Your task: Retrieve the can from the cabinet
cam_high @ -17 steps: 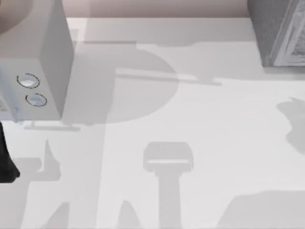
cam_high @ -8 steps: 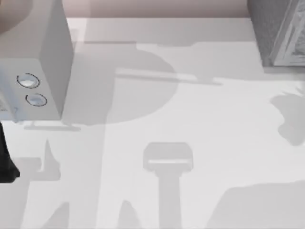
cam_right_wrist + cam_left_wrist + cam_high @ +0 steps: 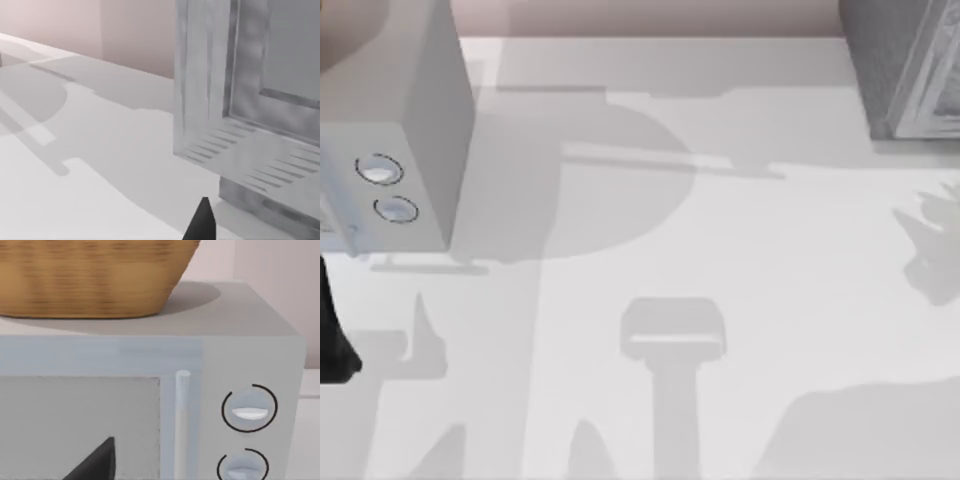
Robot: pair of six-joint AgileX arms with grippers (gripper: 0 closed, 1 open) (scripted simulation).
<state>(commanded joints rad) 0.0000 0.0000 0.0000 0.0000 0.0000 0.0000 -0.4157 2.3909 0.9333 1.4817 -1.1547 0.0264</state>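
The cabinet (image 3: 890, 70), dark grey and speckled with a pale white-framed front panel (image 3: 940, 85), stands at the table's far right corner. In the right wrist view the cabinet (image 3: 210, 100) is close, its framed front closed and a ribbed ledge (image 3: 250, 155) jutting out at its foot. A dark tip of my right gripper (image 3: 200, 225) sits just short of that ledge. The can is hidden. A dark tip of my left gripper (image 3: 97, 462) is in front of the grey box's door, and part of the left arm (image 3: 332, 345) shows at the table's left edge.
A lighter plain grey box with two ringed dials (image 3: 390, 190) stands at the left. A woven basket (image 3: 95, 275) rests on top of that box (image 3: 250, 355). The white table (image 3: 660, 250) between the two boxes carries only shadows. A wall runs along the back.
The right arm's shadow near the table's right edge has shifted and changed shape, and the large shadow at the front right has spread leftward. The left arm has not moved.
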